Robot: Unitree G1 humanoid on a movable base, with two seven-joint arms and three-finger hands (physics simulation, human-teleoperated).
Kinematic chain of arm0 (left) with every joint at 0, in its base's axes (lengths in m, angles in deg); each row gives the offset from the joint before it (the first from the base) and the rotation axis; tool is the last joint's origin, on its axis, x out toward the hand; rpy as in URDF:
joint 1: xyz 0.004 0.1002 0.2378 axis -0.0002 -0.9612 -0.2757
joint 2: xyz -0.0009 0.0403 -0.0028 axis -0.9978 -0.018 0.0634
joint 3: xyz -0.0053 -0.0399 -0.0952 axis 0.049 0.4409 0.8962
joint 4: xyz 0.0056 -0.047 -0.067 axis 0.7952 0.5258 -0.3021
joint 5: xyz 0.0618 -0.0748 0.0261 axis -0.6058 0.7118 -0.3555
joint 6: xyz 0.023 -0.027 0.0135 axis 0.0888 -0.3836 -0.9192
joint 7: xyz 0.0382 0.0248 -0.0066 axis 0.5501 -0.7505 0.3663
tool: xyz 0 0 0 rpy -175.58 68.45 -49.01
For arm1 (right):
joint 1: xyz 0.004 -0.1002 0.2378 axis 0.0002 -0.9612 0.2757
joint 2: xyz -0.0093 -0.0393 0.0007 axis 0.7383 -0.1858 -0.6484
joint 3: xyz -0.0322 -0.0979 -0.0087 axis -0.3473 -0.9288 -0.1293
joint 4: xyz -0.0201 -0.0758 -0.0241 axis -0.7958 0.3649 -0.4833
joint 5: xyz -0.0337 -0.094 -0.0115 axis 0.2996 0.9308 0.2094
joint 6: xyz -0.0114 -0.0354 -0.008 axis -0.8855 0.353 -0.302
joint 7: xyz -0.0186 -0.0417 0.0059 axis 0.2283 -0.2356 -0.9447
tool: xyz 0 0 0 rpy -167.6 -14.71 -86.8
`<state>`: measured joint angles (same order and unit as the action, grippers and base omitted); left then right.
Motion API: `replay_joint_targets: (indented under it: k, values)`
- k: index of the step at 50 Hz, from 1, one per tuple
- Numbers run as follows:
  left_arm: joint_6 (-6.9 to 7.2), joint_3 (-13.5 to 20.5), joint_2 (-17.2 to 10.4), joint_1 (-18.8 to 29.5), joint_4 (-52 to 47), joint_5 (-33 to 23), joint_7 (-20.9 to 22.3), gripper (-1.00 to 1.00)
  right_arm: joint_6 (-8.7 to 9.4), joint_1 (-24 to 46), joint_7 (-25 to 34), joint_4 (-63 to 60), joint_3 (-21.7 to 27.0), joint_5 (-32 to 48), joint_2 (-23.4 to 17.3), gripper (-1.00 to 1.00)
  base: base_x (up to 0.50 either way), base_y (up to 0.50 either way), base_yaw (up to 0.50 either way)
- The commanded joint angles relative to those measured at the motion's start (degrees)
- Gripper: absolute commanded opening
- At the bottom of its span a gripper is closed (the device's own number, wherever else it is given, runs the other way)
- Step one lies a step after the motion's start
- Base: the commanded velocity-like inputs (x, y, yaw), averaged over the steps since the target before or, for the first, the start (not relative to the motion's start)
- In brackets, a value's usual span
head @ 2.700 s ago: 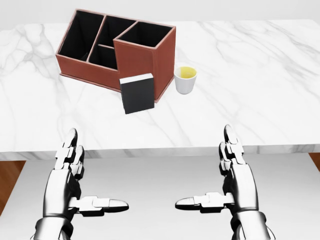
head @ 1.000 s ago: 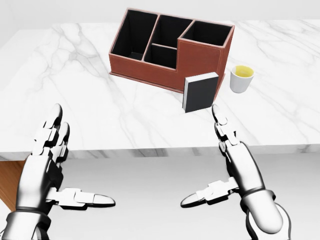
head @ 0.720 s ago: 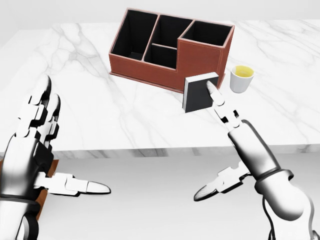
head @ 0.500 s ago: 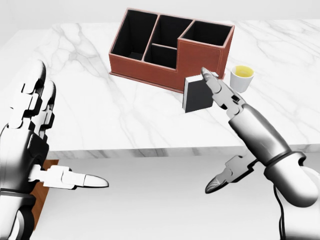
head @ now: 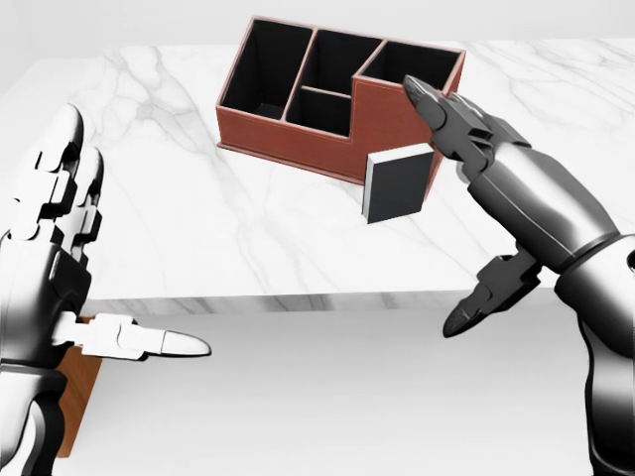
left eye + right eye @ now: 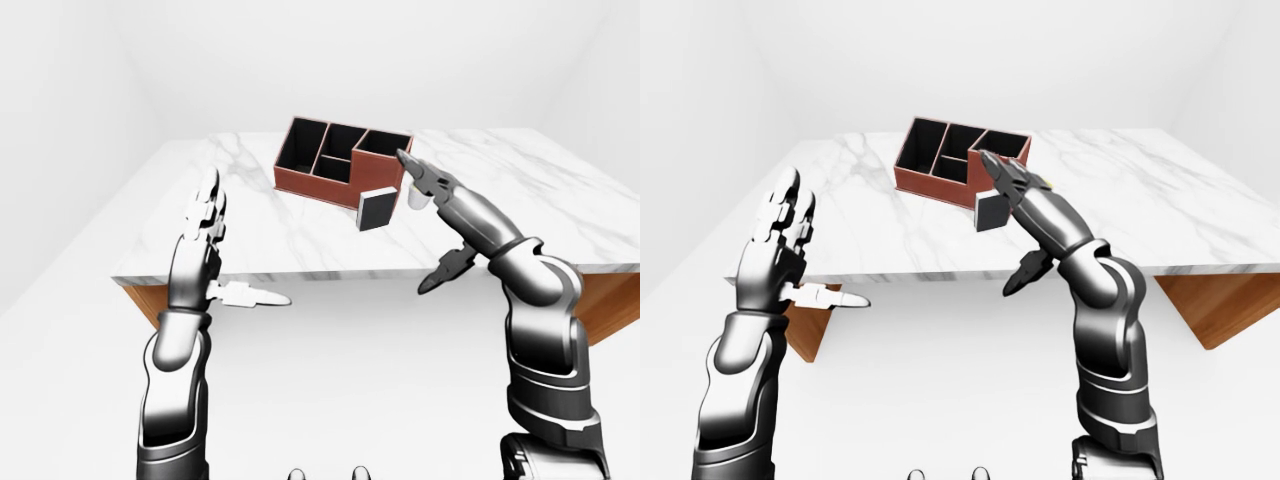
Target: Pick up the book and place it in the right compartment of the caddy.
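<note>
The book (image 5: 399, 183), dark with a pale edge, stands upright on the marble table (image 5: 198, 218) and leans against the wall of the caddy (image 5: 298, 139) in the head view. The caddy is a brown box with black compartments; its right compartment (image 5: 412, 61) is tall. My right hand (image 5: 451, 134) is open, with fingers stretched out just above and right of the book, their tips over the caddy's right wall. It does not hold the book. My left hand (image 5: 69, 248) is open and empty, raised at the left near the table's edge.
A white cup (image 6: 417, 200) with yellow contents stands right of the caddy, mostly hidden by my right hand. The table's near edge (image 5: 298, 302) runs across the head view below the book. Wooden sides (image 6: 610, 300) show under the tabletop.
</note>
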<state>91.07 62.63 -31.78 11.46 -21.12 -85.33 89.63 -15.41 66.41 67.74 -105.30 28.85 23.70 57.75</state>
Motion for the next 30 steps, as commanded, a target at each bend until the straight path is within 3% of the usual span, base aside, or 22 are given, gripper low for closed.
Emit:
replay_joint_targets:
  k: [1,15,30]
  values:
    - [0.00,0.5,-0.5,1.3,0.5,0.5,-0.5,1.00,0.00,4.0,0.0,2.2,0.5,3.2,-2.6,1.00,0.00,0.00,0.00]
    - [0.00,0.5,-0.7,2.2,1.0,1.0,-1.0,1.00,0.00,5.3,0.0,2.8,1.7,3.4,-4.1,1.00,0.10,0.00,0.00]
    - [0.00,-0.1,-0.6,2.8,0.7,0.6,-1.0,1.00,0.00,5.0,0.0,2.7,2.2,3.3,-4.6,1.00,0.23,0.00,0.00]
